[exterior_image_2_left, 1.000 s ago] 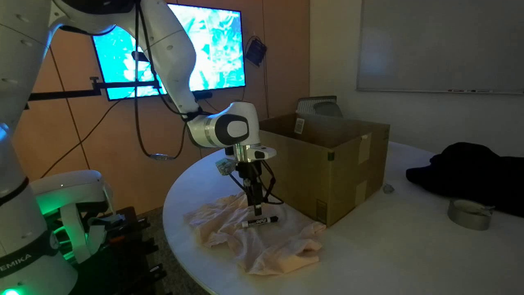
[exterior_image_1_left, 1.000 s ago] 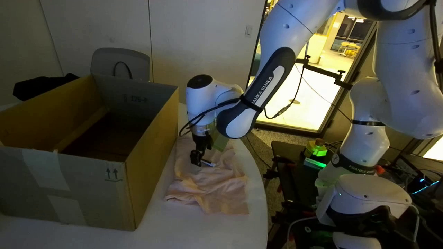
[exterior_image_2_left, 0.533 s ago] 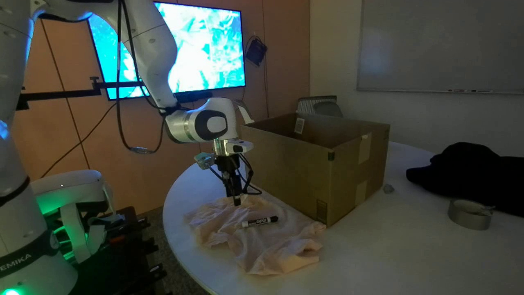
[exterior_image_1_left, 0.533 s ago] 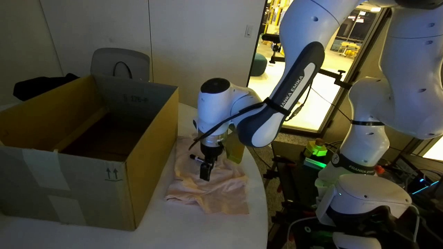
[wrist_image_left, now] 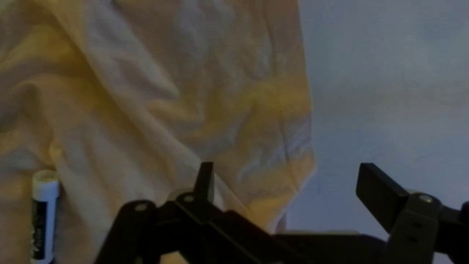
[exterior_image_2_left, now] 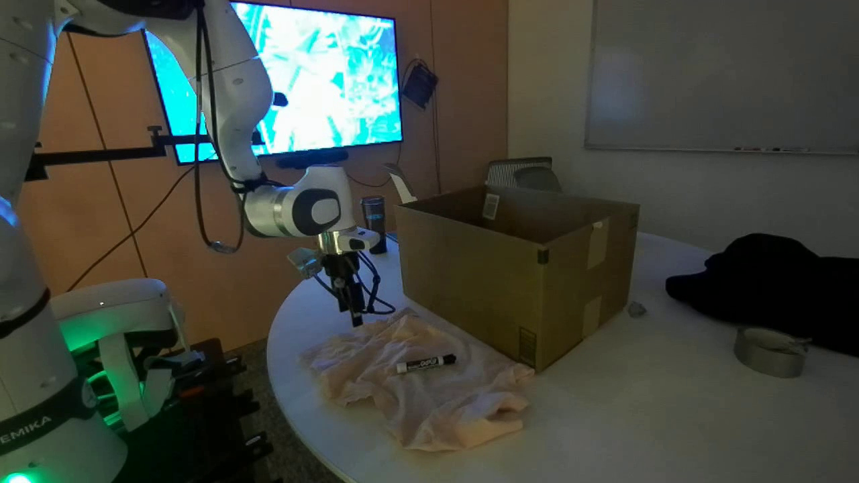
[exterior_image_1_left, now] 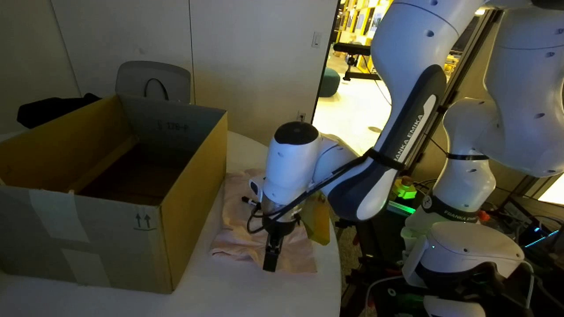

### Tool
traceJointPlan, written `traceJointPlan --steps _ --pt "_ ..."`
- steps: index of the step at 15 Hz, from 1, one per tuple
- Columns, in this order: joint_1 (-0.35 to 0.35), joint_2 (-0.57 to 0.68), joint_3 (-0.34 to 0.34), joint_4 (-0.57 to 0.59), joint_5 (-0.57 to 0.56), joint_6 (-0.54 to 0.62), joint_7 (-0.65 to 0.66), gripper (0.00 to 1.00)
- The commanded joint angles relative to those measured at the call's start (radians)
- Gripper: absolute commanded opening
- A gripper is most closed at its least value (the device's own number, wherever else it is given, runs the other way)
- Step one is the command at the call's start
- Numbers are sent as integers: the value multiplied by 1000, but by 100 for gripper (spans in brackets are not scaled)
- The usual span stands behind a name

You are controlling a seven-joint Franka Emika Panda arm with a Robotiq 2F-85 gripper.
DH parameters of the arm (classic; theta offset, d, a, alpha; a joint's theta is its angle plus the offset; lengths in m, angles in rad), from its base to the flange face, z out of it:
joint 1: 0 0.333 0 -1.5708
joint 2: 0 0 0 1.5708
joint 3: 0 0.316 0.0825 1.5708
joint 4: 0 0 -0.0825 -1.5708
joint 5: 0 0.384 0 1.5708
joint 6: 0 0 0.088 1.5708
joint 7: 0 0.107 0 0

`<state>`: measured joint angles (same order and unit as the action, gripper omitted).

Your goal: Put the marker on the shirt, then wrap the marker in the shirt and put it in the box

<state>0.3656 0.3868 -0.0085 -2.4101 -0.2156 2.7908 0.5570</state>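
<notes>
Poised with 2 fingers point(wrist_image_left: 383, 195) spread at the edge of the shirt point(exterior_image_2_left: 433, 396), with the marker point(exterior_image_2_left: 425, 363) on it. Could pinch nothing by closing high, or roll the marker off by lifting steeply.

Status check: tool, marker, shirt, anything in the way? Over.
Tool open, holding nothing. Marker on shirt, unwrapped. Box beside shirt; its wall likely needs clearing.

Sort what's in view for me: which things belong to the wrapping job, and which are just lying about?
For the job:
shirt, rumpled
marker, on the shirt, not wrapped
box, open at the top
claw, open

Just lying about:
black bundle
grey roll of tape
small grey lump by the box
dark tumbler
</notes>
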Motion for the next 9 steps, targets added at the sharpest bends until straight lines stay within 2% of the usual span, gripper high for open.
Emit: traceJointPlan --steps 1,9 --pt "25 27 21 -5 48 55 -3 100" --pt "79 85 -13 5 71 71 18 100"
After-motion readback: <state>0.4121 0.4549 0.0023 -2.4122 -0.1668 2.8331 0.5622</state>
